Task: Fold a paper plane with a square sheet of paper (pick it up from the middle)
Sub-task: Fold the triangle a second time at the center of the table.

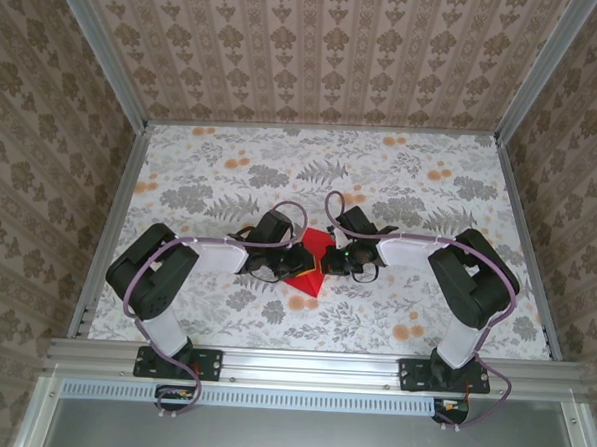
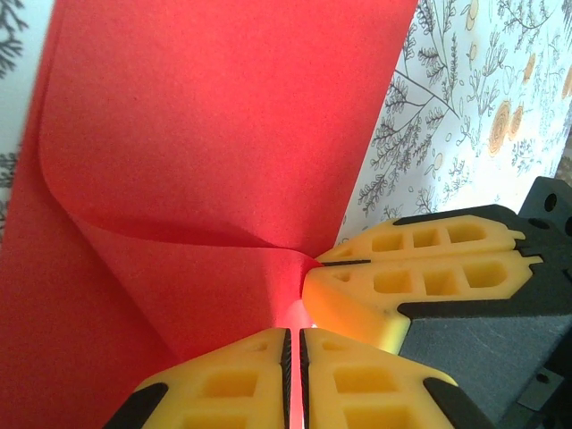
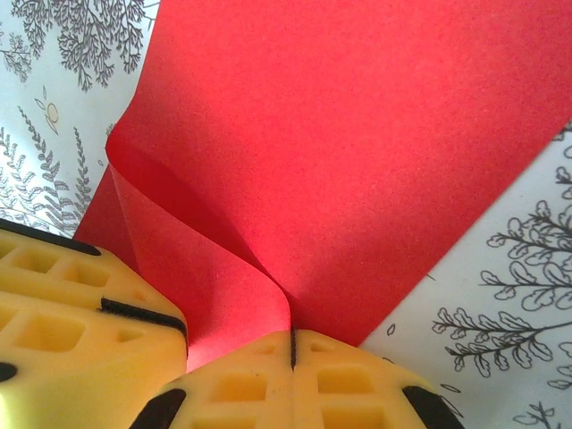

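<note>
The square sheet of paper point(image 1: 305, 278) is bright red and sits at the table's middle, pinched up between both grippers. My left gripper point(image 1: 298, 260) is part open around a raised ridge of it. In the left wrist view a thin strip of red shows between my yellow pads at the left gripper point(image 2: 296, 334). The sheet point(image 2: 223, 134) rises curved ahead, with one soft fold. My right gripper point(image 1: 335, 257) meets it from the other side. In the right wrist view the right gripper point(image 3: 292, 336) is shut on the paper point(image 3: 357, 161). The two grippers' yellow fingers almost touch.
The table point(image 1: 231, 170) has a grey-and-orange floral cover. Patterned walls and metal rails point(image 1: 113, 224) close it in on three sides. The right gripper's fingers point(image 2: 420, 277) crowd the left wrist view, and the left gripper's fingers point(image 3: 63, 313) crowd the right wrist view.
</note>
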You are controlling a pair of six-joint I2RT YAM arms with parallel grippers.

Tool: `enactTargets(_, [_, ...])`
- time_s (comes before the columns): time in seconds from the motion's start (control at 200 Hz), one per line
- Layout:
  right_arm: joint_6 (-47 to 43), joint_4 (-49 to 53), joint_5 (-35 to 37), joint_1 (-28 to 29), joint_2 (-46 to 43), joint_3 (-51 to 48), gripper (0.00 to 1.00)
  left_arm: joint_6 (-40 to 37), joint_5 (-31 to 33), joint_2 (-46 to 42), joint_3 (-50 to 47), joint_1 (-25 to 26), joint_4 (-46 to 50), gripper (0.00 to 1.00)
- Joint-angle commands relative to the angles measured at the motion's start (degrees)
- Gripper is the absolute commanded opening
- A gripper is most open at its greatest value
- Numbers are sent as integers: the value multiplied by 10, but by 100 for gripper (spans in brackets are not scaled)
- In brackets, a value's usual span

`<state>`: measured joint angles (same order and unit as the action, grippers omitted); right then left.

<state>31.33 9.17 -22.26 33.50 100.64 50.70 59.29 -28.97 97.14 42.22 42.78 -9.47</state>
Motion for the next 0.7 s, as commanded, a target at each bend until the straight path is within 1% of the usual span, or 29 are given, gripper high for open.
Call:
enactTargets(0.0, [-13,7,9,-3,19,10,4,-14,-7,2,13,5,-2,13])
enactTargets(0.235, [-15,11,10,-3,24,10,4,-15,-6,10,15,4,-4,13])
enactTargets(0.695, [-15,15,15,-2,36,15,4,-12,19,20,3,2,26,12])
